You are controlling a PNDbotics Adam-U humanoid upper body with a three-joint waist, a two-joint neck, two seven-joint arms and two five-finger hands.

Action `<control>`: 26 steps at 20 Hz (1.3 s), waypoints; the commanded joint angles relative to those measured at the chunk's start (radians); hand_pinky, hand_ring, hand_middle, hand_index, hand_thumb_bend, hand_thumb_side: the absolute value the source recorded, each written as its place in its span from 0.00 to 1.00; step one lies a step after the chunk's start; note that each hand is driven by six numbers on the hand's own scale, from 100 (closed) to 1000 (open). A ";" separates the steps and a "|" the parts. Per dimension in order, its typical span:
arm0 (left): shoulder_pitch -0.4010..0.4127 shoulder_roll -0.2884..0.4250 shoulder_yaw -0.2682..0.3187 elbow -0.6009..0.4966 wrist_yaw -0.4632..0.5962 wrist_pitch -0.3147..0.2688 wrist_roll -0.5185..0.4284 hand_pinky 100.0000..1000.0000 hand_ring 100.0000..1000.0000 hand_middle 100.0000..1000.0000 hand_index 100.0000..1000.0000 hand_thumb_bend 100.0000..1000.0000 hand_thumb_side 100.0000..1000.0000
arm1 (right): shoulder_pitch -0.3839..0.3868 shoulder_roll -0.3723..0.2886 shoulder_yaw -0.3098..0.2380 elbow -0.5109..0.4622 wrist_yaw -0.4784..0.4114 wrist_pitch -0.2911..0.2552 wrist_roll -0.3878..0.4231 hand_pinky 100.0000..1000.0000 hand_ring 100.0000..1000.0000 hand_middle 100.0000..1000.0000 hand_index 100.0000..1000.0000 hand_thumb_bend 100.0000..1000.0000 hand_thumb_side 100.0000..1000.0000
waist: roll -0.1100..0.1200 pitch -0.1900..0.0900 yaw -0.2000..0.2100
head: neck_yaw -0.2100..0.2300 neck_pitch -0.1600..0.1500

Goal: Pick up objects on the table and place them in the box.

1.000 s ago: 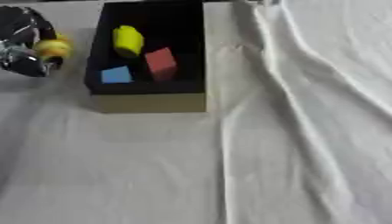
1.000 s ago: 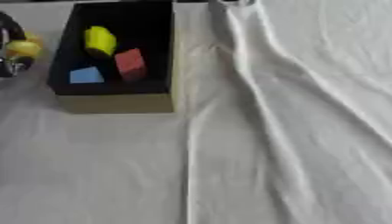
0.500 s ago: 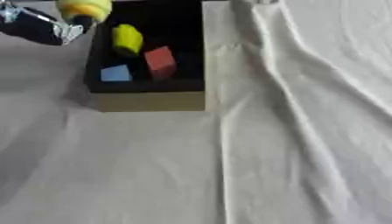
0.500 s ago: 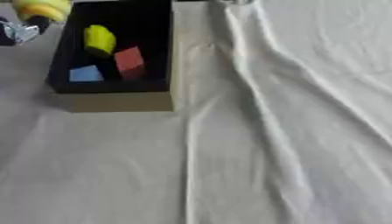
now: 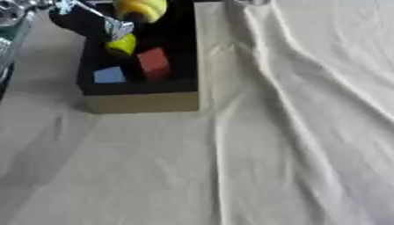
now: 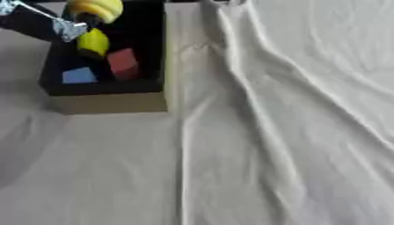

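A black box with tan walls (image 5: 142,102) stands at the upper left on the white cloth. Inside it lie a yellow piece (image 5: 121,44), a red block (image 5: 154,63) and a blue block (image 5: 108,75). My left hand (image 5: 85,13) reaches in from the upper left, over the box's far part. It is shut on a round yellow object (image 5: 141,9), held above the box's inside. The right hand is not in view.
A wrinkled white cloth (image 5: 292,132) covers the table, with long folds running from the top down the right side. A dark and silver part of my left arm (image 5: 8,39) shows at the left edge.
My left hand has carried the yellow object from beside the box's left wall up and right, over the box. The camera has also shifted slightly.
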 commanded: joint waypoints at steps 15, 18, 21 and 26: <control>-0.008 -0.012 0.011 0.127 -0.060 -0.117 0.104 0.77 0.81 0.78 0.91 0.83 0.44 | -0.008 -0.029 -0.010 -0.015 -0.008 -0.006 0.001 0.70 0.61 0.50 0.65 0.00 0.68 | -0.001 -0.045 -0.002 | -0.003 -0.002; -0.004 -0.011 0.023 0.118 -0.042 -0.111 0.105 0.74 0.78 0.74 0.89 0.74 0.48 | -0.007 -0.029 -0.010 -0.015 -0.008 -0.006 0.001 0.70 0.61 0.50 0.65 0.00 0.68 | -0.001 -0.049 -0.003 | -0.004 -0.001; 0.009 -0.005 0.064 0.049 0.025 -0.065 0.174 0.71 0.71 0.67 0.83 0.59 0.48 | -0.005 -0.029 -0.013 -0.015 -0.007 -0.008 -0.002 0.70 0.61 0.50 0.65 0.00 0.67 | -0.002 -0.053 -0.001 | -0.006 0.003; 0.100 0.049 0.180 -0.185 0.388 0.008 0.402 0.67 0.65 0.60 0.83 0.54 0.38 | -0.007 -0.032 -0.023 -0.015 -0.009 -0.027 -0.015 0.70 0.62 0.50 0.65 0.00 0.66 | -0.003 -0.062 0.015 | -0.021 0.008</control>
